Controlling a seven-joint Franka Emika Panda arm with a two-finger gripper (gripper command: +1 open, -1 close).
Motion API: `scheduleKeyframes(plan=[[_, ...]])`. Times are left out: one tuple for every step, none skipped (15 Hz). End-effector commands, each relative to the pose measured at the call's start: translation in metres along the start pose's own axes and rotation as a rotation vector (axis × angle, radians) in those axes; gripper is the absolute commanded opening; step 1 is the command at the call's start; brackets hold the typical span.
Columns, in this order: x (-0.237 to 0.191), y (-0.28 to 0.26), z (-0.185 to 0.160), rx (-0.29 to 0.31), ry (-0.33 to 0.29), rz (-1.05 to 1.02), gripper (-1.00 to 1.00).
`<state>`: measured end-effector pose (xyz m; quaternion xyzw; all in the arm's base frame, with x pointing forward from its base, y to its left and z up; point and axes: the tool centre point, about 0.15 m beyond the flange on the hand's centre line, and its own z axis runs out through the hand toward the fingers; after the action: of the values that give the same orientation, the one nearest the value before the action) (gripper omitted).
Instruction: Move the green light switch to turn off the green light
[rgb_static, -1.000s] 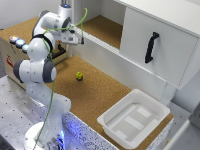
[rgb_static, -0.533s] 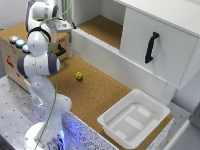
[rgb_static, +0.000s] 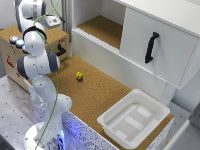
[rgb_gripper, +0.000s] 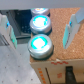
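A wooden box (rgb_static: 10, 52) stands at the exterior view's left with round dome lights on its top. In the wrist view, three domes sit in a row: the nearest one (rgb_gripper: 40, 45) glows teal-green, the middle one (rgb_gripper: 40, 23) glows about as brightly, and the far one (rgb_gripper: 40, 11) is cut off by the frame edge. My gripper (rgb_gripper: 40, 30) is open and empty above the box, with one finger on each side of the domes. In the exterior view the gripper (rgb_static: 56, 22) hangs over the box top. No green switch shows clearly.
A small yellow-green block (rgb_static: 79, 75) lies on the cork tabletop. A white tray (rgb_static: 134, 120) sits at the front on the exterior view's right. A white cabinet with a black door handle (rgb_static: 151, 47) and an open cork shelf (rgb_static: 102, 27) stands behind.
The arm has shifted slightly toward the exterior view's left, above the wooden box. The gripper has stayed empty.
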<state>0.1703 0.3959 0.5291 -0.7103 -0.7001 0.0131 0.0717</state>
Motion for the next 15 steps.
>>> scheduleKeyframes(plan=[[0.029, -0.030, 0.009, -0.093, 0.126, 0.158, -1.00], [0.030, -0.036, 0.008, -0.109, 0.139, 0.155, -1.00], [0.033, -0.044, 0.008, -0.124, 0.150, 0.154, -1.00], [0.035, -0.050, 0.010, -0.128, 0.143, 0.139, -1.00], [0.037, -0.051, 0.014, -0.121, 0.130, 0.141, -1.00], [0.038, -0.050, 0.018, -0.092, 0.131, 0.136, -1.00], [0.039, -0.049, 0.022, -0.089, 0.129, 0.135, -1.00], [0.039, -0.048, 0.025, -0.079, 0.129, 0.133, -1.00], [0.040, -0.046, 0.027, -0.075, 0.134, 0.134, -1.00], [0.041, -0.042, 0.030, -0.072, 0.123, 0.145, -1.00], [0.042, -0.038, 0.034, -0.060, 0.123, 0.130, -1.00], [0.043, -0.034, 0.036, -0.055, 0.117, 0.132, -1.00], [0.043, -0.030, 0.039, -0.055, 0.112, 0.134, -1.00], [0.044, -0.026, 0.043, -0.048, 0.101, 0.133, -1.00], [0.045, -0.022, 0.046, -0.037, 0.104, 0.132, -1.00]])
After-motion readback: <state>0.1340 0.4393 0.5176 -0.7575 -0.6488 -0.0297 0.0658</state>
